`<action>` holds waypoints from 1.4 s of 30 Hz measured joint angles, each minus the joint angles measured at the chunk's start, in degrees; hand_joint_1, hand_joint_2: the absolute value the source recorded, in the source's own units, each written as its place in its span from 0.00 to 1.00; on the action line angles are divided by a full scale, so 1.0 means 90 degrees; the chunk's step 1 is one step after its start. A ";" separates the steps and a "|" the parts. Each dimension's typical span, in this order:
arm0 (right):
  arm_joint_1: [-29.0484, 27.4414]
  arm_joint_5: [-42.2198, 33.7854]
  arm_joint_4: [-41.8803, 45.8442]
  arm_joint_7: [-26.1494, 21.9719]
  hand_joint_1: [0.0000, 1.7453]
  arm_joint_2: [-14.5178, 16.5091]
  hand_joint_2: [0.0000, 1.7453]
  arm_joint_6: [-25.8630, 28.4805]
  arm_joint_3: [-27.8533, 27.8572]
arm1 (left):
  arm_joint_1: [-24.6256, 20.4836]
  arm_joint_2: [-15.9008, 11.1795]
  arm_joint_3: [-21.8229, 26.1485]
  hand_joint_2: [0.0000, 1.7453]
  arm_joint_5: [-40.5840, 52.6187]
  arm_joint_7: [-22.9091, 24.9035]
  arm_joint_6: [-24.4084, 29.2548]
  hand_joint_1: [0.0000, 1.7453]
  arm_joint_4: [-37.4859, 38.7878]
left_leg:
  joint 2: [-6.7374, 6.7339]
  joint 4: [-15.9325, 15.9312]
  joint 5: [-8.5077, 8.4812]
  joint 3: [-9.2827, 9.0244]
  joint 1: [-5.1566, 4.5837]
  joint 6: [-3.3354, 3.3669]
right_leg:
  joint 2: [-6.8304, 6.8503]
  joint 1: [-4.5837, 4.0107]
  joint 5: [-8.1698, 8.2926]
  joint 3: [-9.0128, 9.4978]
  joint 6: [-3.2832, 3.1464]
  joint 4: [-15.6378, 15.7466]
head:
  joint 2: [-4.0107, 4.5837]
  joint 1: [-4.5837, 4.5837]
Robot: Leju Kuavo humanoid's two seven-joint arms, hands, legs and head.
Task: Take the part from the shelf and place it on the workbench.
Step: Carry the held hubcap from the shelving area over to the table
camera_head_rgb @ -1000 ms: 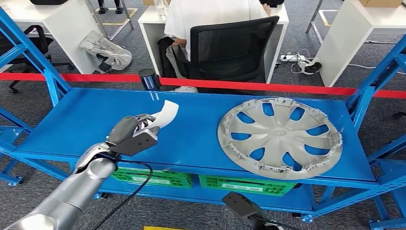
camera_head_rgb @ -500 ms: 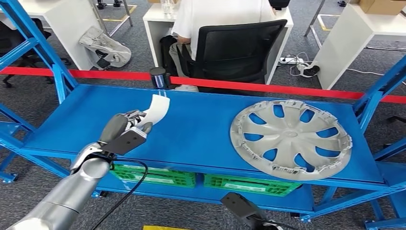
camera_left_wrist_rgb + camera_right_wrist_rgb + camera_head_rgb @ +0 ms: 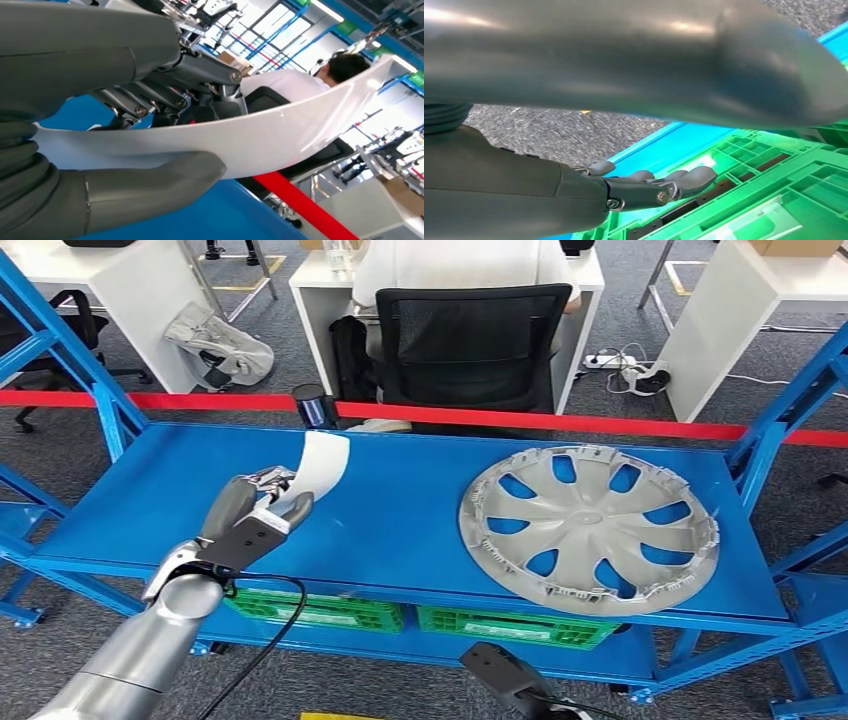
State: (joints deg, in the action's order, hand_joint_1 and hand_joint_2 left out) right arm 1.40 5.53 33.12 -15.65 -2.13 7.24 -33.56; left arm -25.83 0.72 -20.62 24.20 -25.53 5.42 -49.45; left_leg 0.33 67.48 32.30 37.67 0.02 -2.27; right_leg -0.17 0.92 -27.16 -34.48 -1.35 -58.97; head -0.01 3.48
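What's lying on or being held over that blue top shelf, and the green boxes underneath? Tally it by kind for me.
White curved part, held in the left hand: 1
Silver wheel cover: 1
Green crates, left and right: 2
Total: 4

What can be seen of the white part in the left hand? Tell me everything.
The white part is a thin, curved strip, glossy like smooth plastic, broadening toward its free end. The left hand holds its lower end between the thumb and the fingers. It stands nearly upright above the blue workbench, apparently clear of it, to the left of the hubcap.
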 joint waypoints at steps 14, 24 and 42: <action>-0.0014 -0.0046 -0.0025 -0.0027 0.00 0.0001 0.00 0.0007 -0.0065 | 0.0315 -0.0070 0.0069 1.00 -0.0055 -0.0049 0.0021 1.00 -0.0977 | 0.0000 -0.1099 -0.0670 -0.0461 0.0025 0.0338 | -0.0007 -0.0011 -0.0331 -0.0202 0.0299 -0.0472 | -0.0001 -0.0014; -0.0175 -0.0314 -0.0016 -0.0217 0.00 -0.0008 0.00 0.0234 -0.0100 | 0.0840 -0.0090 0.0104 1.00 -0.0310 0.0024 -0.0469 1.00 -0.2736 | 0.0010 -0.1012 -0.0601 -0.0453 -0.0033 0.0272 | -0.0001 -0.0037 -0.0077 0.0038 0.0203 -0.0036 | 0.0000 -0.0016; -0.0404 -0.0551 0.0197 -0.0337 0.00 -0.0061 0.00 0.0358 -0.0108 | 0.1545 -0.0272 0.0155 1.00 -0.0516 0.0008 -0.0922 1.00 -0.4267 | 0.0004 -0.1064 -0.0545 -0.0573 -0.0002 0.0243 | -0.0011 -0.0026 -0.0054 0.0102 0.0230 0.0017 | 0.0000 -0.0001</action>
State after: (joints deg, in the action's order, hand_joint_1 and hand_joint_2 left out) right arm -2.23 0.57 34.89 -18.69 -2.67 10.46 -34.53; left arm -11.92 -1.73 -19.22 19.56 -25.46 -2.88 -87.85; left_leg 0.37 57.91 27.40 32.51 0.00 -0.09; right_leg -0.28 0.69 -27.65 -33.57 0.72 -58.82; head -0.01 3.46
